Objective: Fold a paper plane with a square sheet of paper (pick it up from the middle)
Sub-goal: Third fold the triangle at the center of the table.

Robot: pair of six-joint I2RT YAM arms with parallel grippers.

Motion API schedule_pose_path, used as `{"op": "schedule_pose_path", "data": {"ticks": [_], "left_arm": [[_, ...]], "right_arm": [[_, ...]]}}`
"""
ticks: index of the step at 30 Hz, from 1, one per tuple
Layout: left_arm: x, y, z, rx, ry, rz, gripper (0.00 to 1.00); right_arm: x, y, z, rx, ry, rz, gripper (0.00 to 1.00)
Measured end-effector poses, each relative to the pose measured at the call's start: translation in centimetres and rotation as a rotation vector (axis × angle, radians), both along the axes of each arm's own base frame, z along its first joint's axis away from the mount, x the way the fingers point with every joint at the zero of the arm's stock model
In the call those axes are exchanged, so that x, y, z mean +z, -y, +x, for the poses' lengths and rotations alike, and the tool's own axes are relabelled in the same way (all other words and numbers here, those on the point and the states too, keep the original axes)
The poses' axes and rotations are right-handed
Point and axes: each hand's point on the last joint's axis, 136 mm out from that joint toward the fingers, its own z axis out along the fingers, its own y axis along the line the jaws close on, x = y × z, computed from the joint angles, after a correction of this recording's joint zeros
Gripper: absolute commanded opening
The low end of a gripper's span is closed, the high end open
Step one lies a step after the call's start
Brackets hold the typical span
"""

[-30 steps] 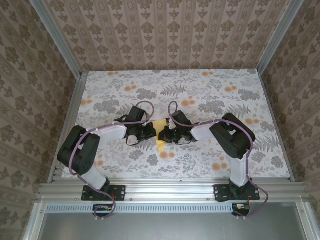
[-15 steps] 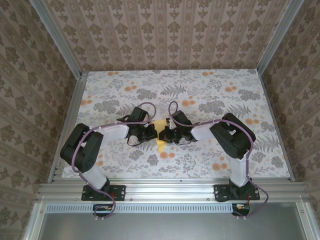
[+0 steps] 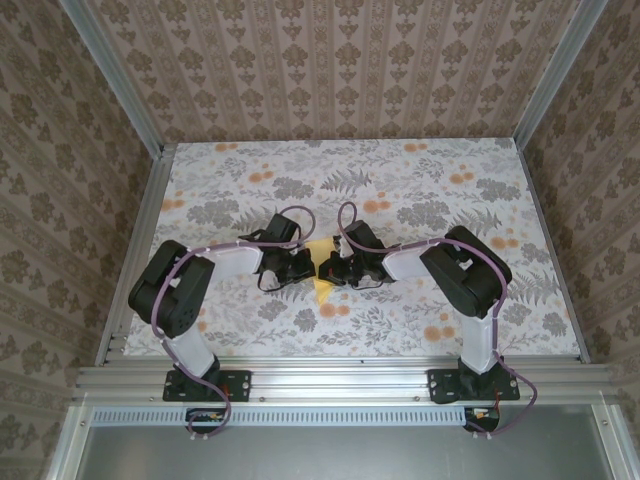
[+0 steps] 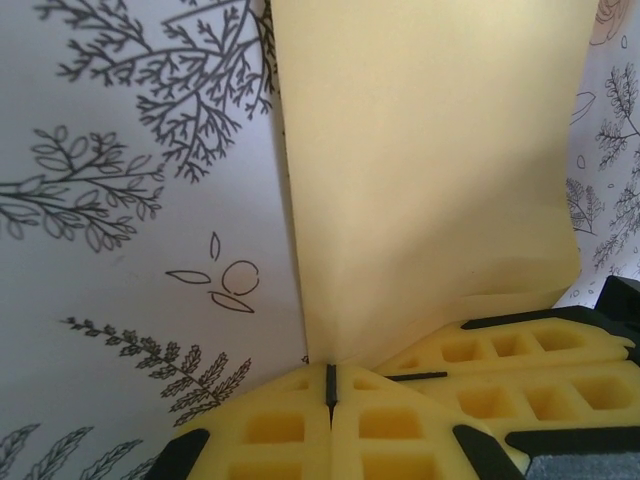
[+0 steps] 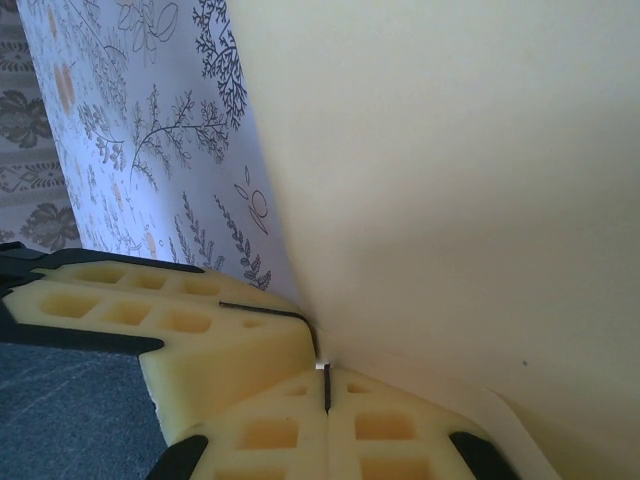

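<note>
Flower-printed desk (image 3: 450, 200) inside a wallpapered booth. At its middle lies the square sheet of thin pale-yellow paper (image 3: 319, 290), largely hidden from above by two black wrists meeting over it.

Left of the sheet: left fingers (image 4: 280, 425) pressed together with no gap at the seam, nipping the paper just where a soft upright bend meets its lower edge. Right of the sheet: right fingers (image 5: 270, 430) likewise clamped tight, pinching a bottom edge while the paper rises steeply in front of them. Foam pads of the two arms almost touching beside the sheet.

Judged as early going — sheet gripped and partly raised off the desk, bowed into one gentle fold rather than pressed flat. No sharp centre crease to be made out, no turned-in corners, no pointed nose, no wings; nothing yet like a dart. Probably left to do: flattening the first fold, then all the shaping folds. Cannot tell how much of the sheet is clear of the desk.
</note>
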Motion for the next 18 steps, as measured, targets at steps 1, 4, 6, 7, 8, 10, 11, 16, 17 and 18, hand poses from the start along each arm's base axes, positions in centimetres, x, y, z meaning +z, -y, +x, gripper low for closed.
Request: {"op": "schedule_pose_path", "data": {"ticks": [1, 4, 6, 7, 8, 10, 11, 16, 17, 18], "left_arm": [[-0.01, -0.03, 0.00, 0.001, 0.000, 0.003, 0.00], [-0.02, -0.07, 0.00, 0.002, -0.001, 0.008, 0.00], [-0.01, -0.07, -0.01, 0.003, -0.003, 0.015, 0.00], [-0.01, -0.07, -0.01, 0.003, -0.003, 0.021, 0.00], [0.00, -0.10, -0.01, 0.004, -0.004, 0.028, 0.00], [-0.05, -0.11, -0.03, 0.004, -0.008, 0.041, 0.00], [-0.08, -0.11, -0.04, 0.004, -0.012, 0.048, 0.00], [-0.15, 0.13, -0.01, -0.002, -0.023, 0.089, 0.00], [-0.16, 0.18, 0.02, -0.003, -0.023, 0.097, 0.00], [-0.18, 0.21, 0.01, -0.004, -0.024, 0.106, 0.00]], "right_arm": [[0.00, 0.00, 0.00, 0.000, 0.000, 0.000, 0.00], [0.02, 0.00, 0.01, 0.000, 0.001, 0.000, 0.00], [0.04, -0.01, 0.01, 0.000, 0.001, 0.001, 0.00], [0.03, 0.00, 0.00, 0.000, 0.000, 0.001, 0.00], [0.05, -0.01, 0.00, 0.000, 0.001, 0.001, 0.00], [0.12, -0.02, 0.01, 0.000, 0.001, 0.003, 0.00], [0.18, -0.02, 0.01, 0.000, 0.003, 0.003, 0.00], [0.25, 0.30, -0.41, 0.000, -0.011, -0.008, 0.00], [0.31, 0.40, -0.54, 0.000, -0.016, -0.012, 0.00], [0.34, 0.47, -0.65, 0.000, -0.019, -0.014, 0.00]]}}
